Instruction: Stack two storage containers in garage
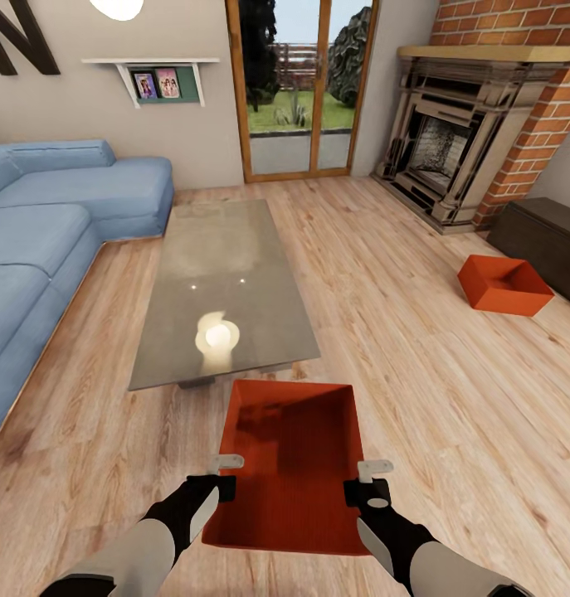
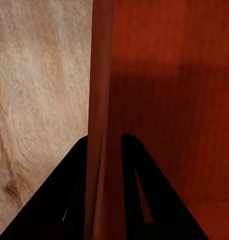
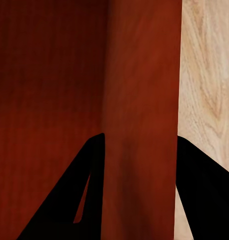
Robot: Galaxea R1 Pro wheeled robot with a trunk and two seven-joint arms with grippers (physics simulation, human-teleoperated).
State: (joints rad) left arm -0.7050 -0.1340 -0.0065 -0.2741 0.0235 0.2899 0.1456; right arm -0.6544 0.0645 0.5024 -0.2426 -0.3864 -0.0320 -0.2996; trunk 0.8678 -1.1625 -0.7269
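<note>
Orange-red container (image 1: 289,464) – left gripper (image 1: 225,473), right gripper (image 1: 369,481) each clamping side wall

Home living room: blue sectional sofa (image 1: 60,224), glass coffee table (image 1: 222,282), brick fireplace (image 1: 467,124), wood-plank floor (image 1: 417,348).

Light wood-plank floor (image 1: 417,390) carries a far orange-red container (image 1: 504,284) and glass coffee table (image 1: 222,282).
</note>
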